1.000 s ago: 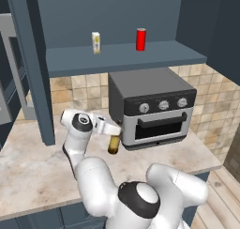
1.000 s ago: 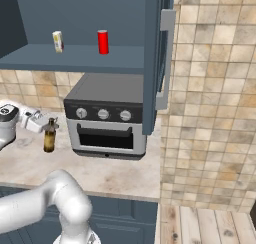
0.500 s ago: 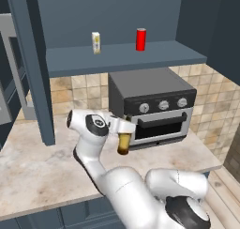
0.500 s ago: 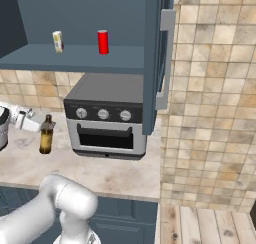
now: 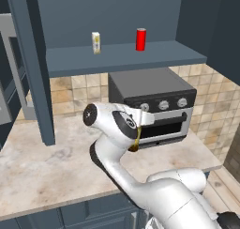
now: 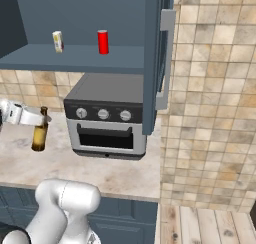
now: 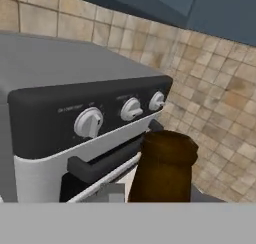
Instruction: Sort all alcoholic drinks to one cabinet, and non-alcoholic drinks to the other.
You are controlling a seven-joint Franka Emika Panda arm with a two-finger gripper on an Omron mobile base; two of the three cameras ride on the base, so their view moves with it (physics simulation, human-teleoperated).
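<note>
The brown beer bottle (image 6: 39, 136) hangs upright just above the counter (image 6: 105, 170), left of the toaster oven (image 6: 107, 115), pinched at its neck by the gripper (image 6: 42, 119). Both items — red can (image 6: 103, 42) and cream-white box (image 6: 58, 41) — stand on the open cabinet shelf (image 6: 75, 63) overhead, so the bottle presumably belongs in the other cabinet, meaning a carry away from this shelf.

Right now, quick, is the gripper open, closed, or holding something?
Gripper: closed on the brown beer bottle, gripping it at the neck beside the toaster oven.

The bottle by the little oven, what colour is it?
Brown, the beer bottle shows best in the right base view.
</note>
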